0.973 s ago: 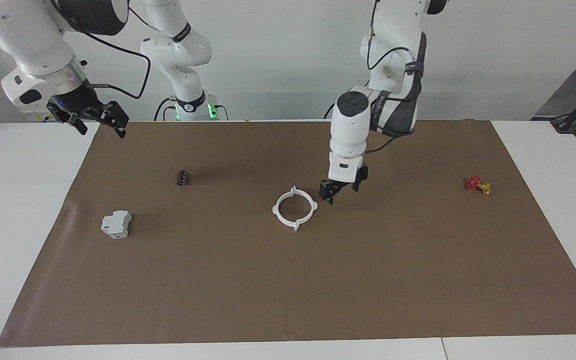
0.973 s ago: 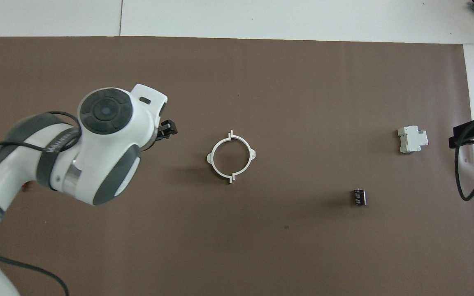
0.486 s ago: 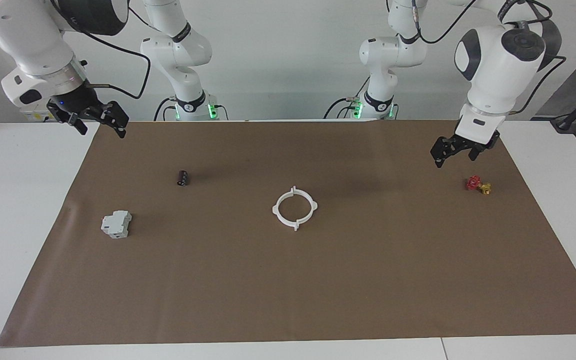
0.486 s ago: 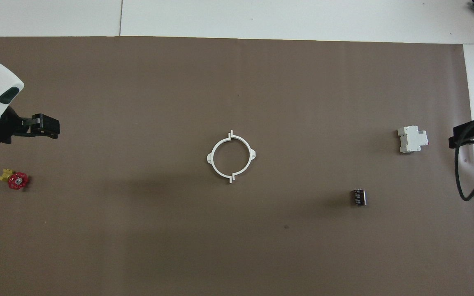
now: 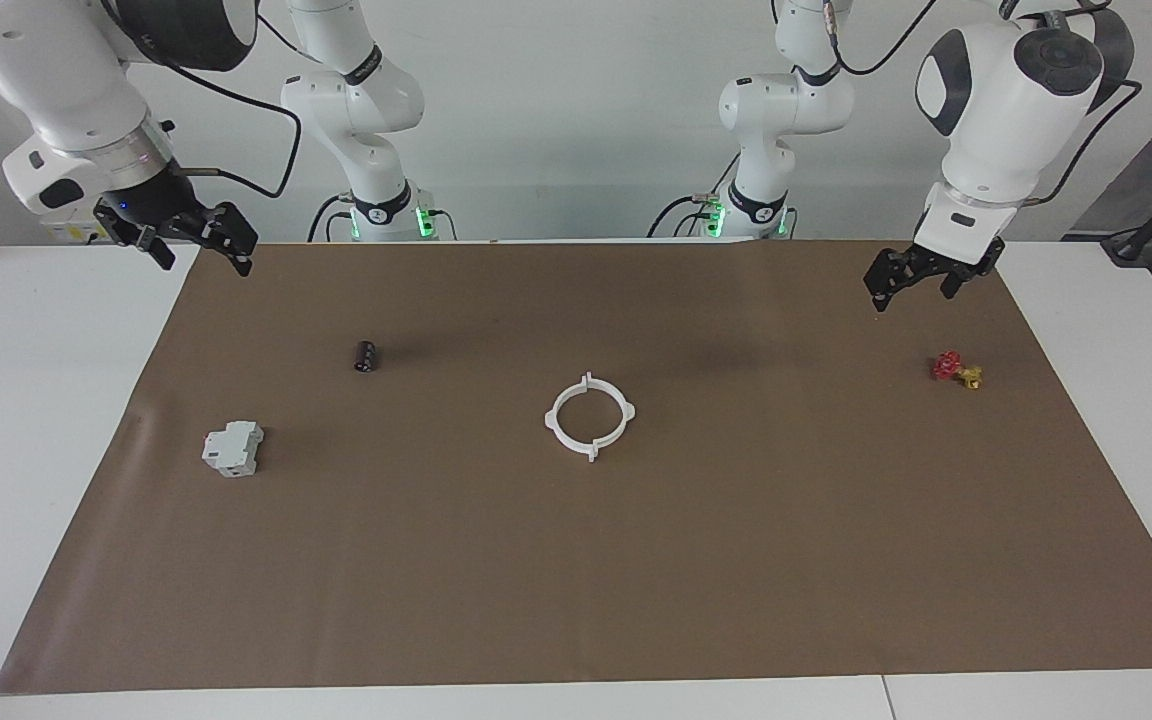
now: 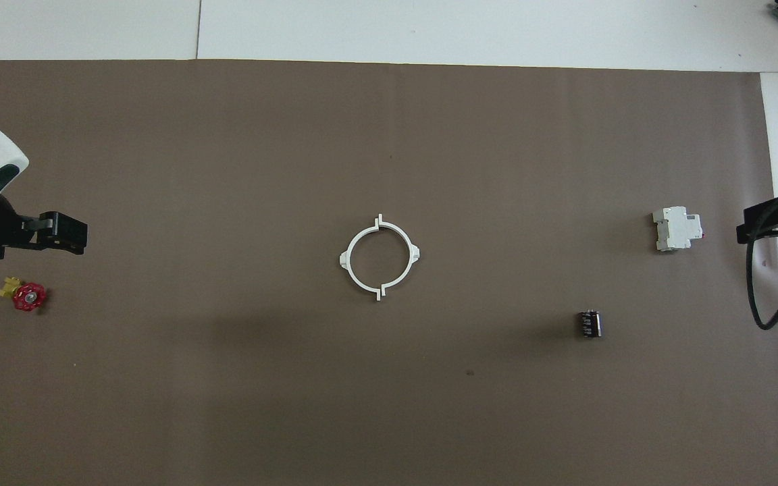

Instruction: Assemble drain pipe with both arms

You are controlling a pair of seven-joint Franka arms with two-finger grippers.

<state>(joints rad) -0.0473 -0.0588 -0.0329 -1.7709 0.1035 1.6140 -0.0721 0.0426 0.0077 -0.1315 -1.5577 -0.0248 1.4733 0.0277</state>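
Facing view shows my left gripper [image 5: 911, 280] raised over the brown mat [image 5: 576, 600] at my left arm's end of the table, jaws spread wide and holding nothing; my right gripper [image 5: 198, 238] hangs by the mat's corner at the other end, also wide open and empty, waiting. The drain pipe lies flat mid-mat as one closed ring, its two halves meeting at the tabs, well apart from both of my grippers. I judge the joints only loosely seated (they may not be clipped), so a nudge or a careless regrasp could split them. The red-and-yellow valve [image 5: 957, 370] sits near my left gripper. No containers are in sight.
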